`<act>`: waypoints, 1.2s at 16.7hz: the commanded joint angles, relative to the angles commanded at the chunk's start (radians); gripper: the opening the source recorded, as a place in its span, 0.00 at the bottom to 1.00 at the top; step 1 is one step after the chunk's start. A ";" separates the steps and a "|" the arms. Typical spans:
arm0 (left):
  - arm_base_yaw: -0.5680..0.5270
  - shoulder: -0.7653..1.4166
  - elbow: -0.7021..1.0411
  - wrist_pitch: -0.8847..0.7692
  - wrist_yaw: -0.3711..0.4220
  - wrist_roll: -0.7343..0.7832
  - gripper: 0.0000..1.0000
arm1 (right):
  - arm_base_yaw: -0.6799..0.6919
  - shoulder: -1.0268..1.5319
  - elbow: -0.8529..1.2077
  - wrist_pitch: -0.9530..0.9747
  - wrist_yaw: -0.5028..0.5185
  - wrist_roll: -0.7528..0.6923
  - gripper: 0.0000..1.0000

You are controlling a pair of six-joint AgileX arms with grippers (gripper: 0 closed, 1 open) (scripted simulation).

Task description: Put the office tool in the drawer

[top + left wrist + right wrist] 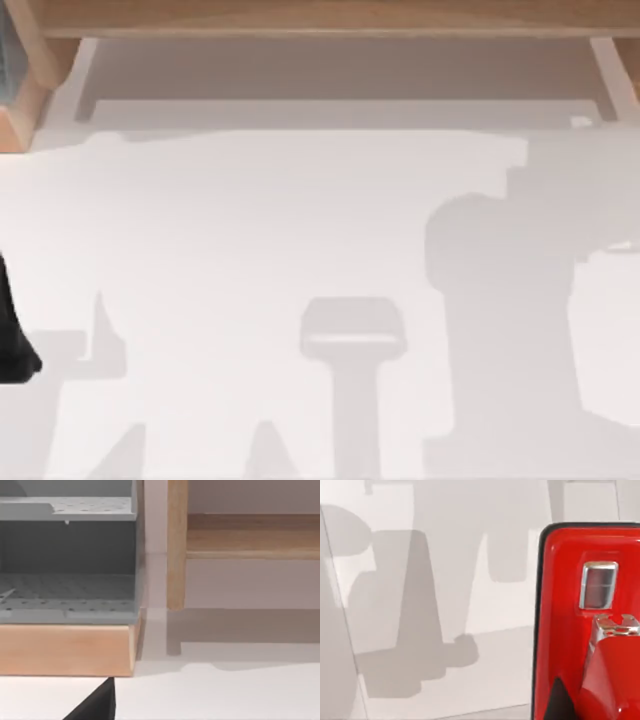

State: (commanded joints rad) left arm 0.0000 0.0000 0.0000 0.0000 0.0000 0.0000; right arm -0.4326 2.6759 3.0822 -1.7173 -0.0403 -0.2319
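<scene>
Stapler close under right wrist, no open drawer in view, drop-off not done

Stapler [570, 630], glossy red with a metal plate and a dark edge, sits right up against the right wrist camera, with white counter [445, 670] behind it. From that view I judge the right arm has it in hand or is right on top of it; contact can't be confirmed, and I cannot tell if the right fingers are open or clamped.

Top view: wooden cabinet [320, 18] along the far edge, with its shadow on the white counter [250, 250] below. No red there. Arm shadows across the surface.

Left arm [12, 335]: dark piece at the far left edge of the top view, parked. Its wrist view looks at a grey perforated rack [67, 555] on a wooden base [65, 650], a wooden post [176, 545] beside it, and a dark sliver [97, 705] low down. Left fingers' state: cannot tell.

Progress, as a judgement: no open drawer in view, so access is not shown to be ready. Left to do: carry the stapler over the drawer, lower, release. Roughly mid-task, placement pending.
</scene>
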 joint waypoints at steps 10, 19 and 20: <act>0.000 0.000 0.000 0.000 0.000 0.000 1.00 | 0.061 0.221 -0.019 -0.044 0.061 -0.114 0.00; 0.000 0.000 0.000 0.000 0.000 0.000 1.00 | 0.061 0.224 -0.022 -0.043 0.064 -0.117 0.38; 0.000 0.000 0.000 0.000 0.000 0.000 1.00 | 0.061 0.224 -0.022 -0.043 0.064 -0.117 0.45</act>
State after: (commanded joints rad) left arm 0.0000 0.0000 0.0000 0.0000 0.0000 0.0000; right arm -0.3714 2.8996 3.0600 -1.7601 0.0237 -0.3488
